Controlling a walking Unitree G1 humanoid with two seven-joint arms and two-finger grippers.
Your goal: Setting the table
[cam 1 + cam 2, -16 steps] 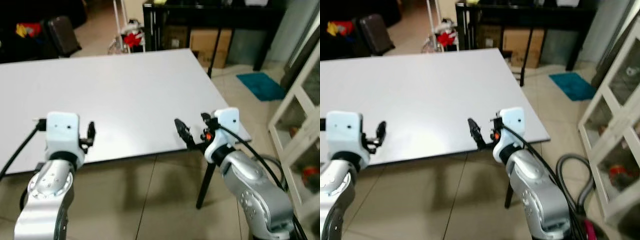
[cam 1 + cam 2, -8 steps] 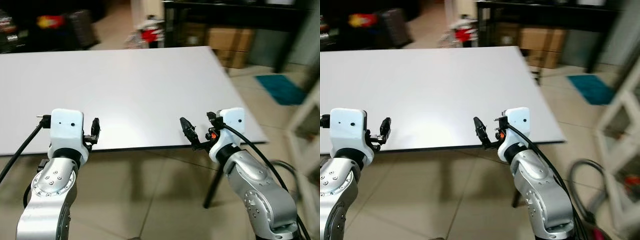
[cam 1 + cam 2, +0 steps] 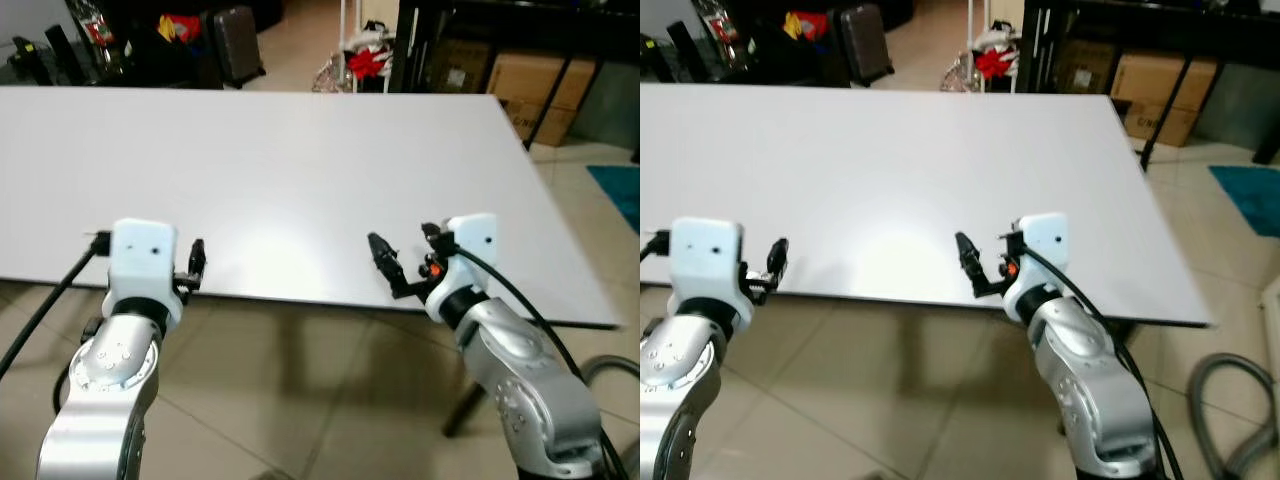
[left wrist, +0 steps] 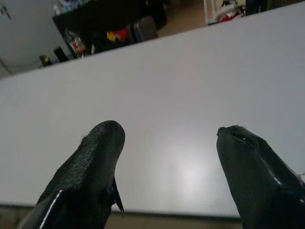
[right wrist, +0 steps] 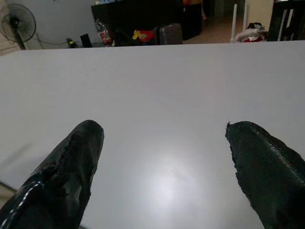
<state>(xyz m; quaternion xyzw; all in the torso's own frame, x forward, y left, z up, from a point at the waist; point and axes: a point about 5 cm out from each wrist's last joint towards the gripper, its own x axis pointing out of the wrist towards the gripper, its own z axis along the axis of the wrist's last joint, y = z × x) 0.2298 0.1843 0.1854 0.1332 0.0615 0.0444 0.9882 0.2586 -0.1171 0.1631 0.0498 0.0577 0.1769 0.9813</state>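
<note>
We stand at the near edge of a broad white table (image 3: 300, 160) with a matte, bare top that catches a soft glare near that edge. Our left gripper (image 3: 197, 262) hovers at the near edge toward the left, our right gripper (image 3: 405, 262) at the same edge toward the right; both have their fingers spread wide, holding nothing. Beige floor tiles (image 3: 300, 400) lie below. Past the far edge we see a dark suitcase (image 3: 236, 28), a black shelf unit (image 3: 500, 30) with cardboard boxes (image 3: 530, 85) under it, and a standing fan (image 5: 20, 28). We can read no writing.
</note>
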